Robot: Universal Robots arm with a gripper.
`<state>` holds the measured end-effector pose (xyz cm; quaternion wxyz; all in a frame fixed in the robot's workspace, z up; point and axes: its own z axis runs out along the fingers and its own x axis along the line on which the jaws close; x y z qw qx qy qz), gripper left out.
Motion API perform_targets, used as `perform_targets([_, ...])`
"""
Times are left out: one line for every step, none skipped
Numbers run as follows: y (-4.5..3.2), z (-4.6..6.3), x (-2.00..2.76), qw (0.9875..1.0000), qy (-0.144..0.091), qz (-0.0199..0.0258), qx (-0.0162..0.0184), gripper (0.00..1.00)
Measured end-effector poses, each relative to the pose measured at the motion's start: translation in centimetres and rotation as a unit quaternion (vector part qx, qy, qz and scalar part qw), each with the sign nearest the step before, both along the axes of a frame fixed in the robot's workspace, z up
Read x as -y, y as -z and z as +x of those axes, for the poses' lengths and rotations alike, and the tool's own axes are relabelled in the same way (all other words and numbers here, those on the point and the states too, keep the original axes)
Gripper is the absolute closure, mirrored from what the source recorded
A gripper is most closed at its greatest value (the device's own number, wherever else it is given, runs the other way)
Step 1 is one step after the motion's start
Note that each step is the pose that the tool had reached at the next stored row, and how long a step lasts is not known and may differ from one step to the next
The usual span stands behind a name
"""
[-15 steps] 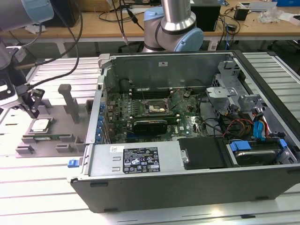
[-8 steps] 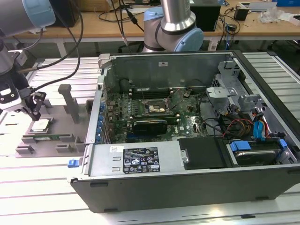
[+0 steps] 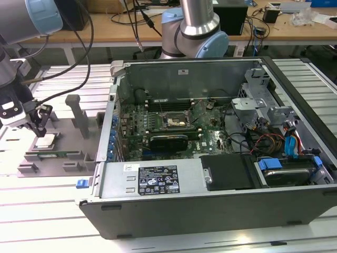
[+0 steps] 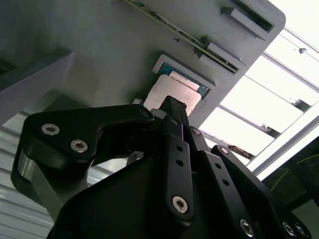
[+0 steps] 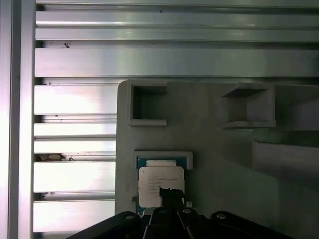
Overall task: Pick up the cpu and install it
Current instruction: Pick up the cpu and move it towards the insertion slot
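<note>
One small flat square chip with silvery metal top, the cpu, lies in a recess near an edge of the grey plastic tray. Your black gripper hangs directly over it, at its rim, tips together with nothing between them.

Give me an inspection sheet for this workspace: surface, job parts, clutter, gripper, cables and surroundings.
Surface: slatted metal table, holding a grey tray and an open computer case.
Job's things: cpu lying flat in its pocket on the tray; motherboard socket inside the case.
Clutter: nothing seen.
Grippers: gripper at the cpu; contact unclear.
Cables: black cables hanging off the arm; coloured wires inside the case.
Surroundings: wooden bench behind the table.
</note>
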<state>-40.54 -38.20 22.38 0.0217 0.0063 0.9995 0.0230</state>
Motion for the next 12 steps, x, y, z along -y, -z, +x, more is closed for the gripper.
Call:
perform_targets([0.00,0.0,0.00,1.0000,0.000,0.0000,0.0000,0.83])
perform_targets([0.00,0.0,0.00,1.0000,0.000,0.0000,0.0000,0.71])
perform_targets([0.00,0.0,0.00,1.0000,0.000,0.0000,0.0000,0.64])
perform_targets([0.00,0.0,0.00,1.0000,0.000,0.0000,0.0000,0.52])
perform_targets([0.00,0.0,0.00,1.0000,0.000,0.0000,0.0000,0.46])
perform_targets([0.00,0.0,0.00,1.0000,0.000,0.0000,0.0000,0.40])
perform_targets([0.02,0.0,0.00,1.0000,0.000,0.0000,0.0000,0.40])
perform_targets([0.26,0.0,-0.02,1.0000,0.000,0.0005,0.0004,0.40])
perform_targets([0.47,-0.1,-0.07,1.0000,0.000,0.0007,0.0008,0.40])
perform_targets([0.62,-0.2,-0.09,1.0000,-0.001,0.0007,0.0010,0.40])
perform_targets([0.75,-0.2,-0.11,1.0000,-0.001,0.0007,0.0012,0.40])
perform_targets([1.07,-0.4,-0.17,1.0000,-0.002,0.0007,0.0016,0.40])
